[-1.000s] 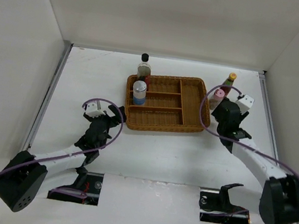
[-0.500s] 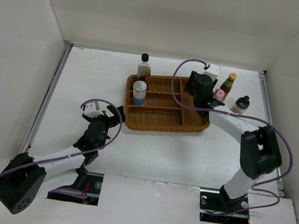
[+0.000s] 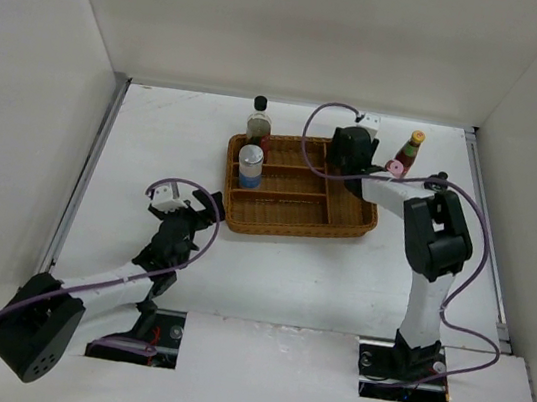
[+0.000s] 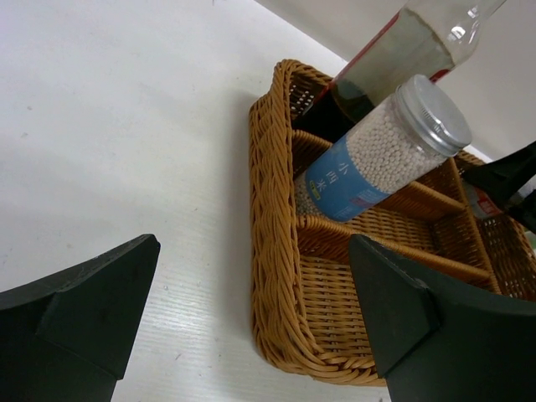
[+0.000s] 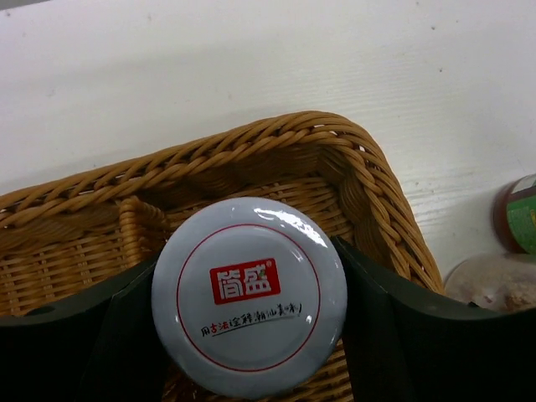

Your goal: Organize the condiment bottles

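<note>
White table [image 3: 156, 144], wicker tray [image 3: 295, 229] centre. Right gripper [image 3: 348, 152] opening around white-lidded jar [image 5: 249, 295] over tray's far-right corner. Left gripper [image 3: 199, 207] fingers apart, empty, beside tray's near-left corner. Blue-labelled jar [image 4: 377, 159] in tray's left section.

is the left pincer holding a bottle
No, the left pincer is open and empty, pointed at the near corner of the wicker tray.
</note>
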Action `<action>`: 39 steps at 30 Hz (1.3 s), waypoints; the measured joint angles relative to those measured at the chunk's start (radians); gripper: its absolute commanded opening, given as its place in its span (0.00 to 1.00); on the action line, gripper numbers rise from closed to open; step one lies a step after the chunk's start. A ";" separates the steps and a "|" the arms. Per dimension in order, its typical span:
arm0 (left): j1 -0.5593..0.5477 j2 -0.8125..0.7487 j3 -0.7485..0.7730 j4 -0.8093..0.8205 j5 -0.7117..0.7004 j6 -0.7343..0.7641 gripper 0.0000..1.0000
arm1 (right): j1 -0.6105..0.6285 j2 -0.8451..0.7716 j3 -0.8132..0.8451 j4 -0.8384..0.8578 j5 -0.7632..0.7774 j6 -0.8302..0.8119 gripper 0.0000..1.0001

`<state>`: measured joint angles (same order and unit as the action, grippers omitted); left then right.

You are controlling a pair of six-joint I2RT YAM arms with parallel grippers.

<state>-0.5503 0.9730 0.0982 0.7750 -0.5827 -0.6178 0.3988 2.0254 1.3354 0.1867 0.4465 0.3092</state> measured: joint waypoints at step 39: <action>-0.006 0.022 0.000 0.003 0.012 0.000 1.00 | -0.220 -0.275 -0.231 -0.052 -0.031 0.117 0.74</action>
<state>-0.5564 0.9951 0.0982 0.7784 -0.5709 -0.6178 0.1791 1.7500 1.1042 0.1349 0.4160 0.4259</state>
